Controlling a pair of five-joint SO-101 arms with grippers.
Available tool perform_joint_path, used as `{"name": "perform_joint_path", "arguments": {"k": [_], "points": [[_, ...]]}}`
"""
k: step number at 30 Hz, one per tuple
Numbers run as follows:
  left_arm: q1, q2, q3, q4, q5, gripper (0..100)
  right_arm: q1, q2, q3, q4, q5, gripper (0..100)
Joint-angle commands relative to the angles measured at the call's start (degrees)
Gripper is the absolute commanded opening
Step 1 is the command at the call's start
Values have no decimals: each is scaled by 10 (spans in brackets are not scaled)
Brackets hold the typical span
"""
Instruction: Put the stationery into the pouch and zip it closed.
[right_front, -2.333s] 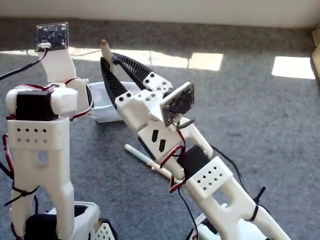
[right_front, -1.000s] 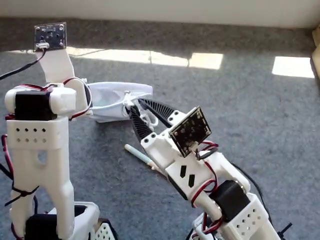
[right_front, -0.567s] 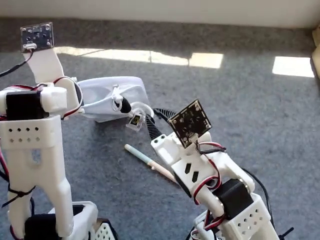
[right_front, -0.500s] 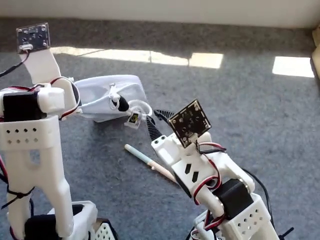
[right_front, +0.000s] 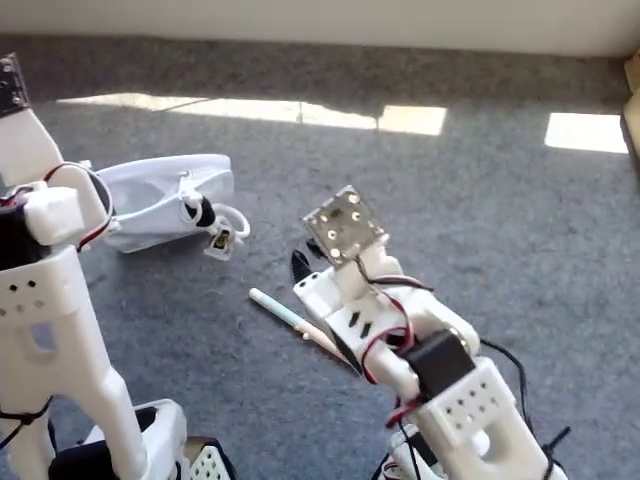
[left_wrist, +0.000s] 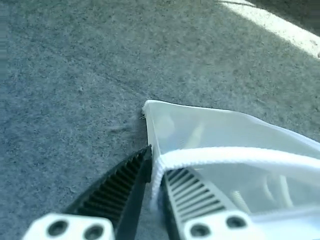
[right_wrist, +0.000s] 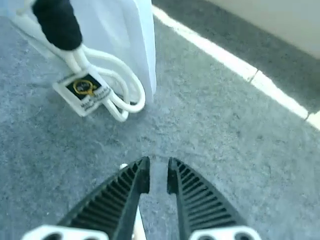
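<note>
High view: white pouch (right_front: 150, 195) held above grey carpet (right_front: 480, 200), at 10 o'clock from pen (right_front: 290, 318), not touching it. Pouch rim clamped between left gripper (left_wrist: 154, 165) fingers. Right gripper (right_wrist: 157, 175) held near pen, at its 12 o'clock; fingers narrowly apart, nothing gripped. Zip tag (right_wrist: 85, 92) seen at pouch's 4 o'clock corner.

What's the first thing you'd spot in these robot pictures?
The white pouch stands out first, hanging above the grey carpet with its edge pinched in the left gripper. Next comes the pen, loose on the carpet right by the right gripper and not yet in the pouch.
</note>
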Motion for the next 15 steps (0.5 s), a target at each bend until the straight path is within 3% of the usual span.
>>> {"name": "perform_joint_path", "arguments": {"k": [1,8,15], "points": [[-32,-29,-22,-9,6,6,-5,66,-10,-3,6,60],[-75,-30,-22,-11,6,6,-47,164,-10,-3,3,142],[-91,-30,-22,-11,6,6,-80,278,-30,-50,2,149]]}}
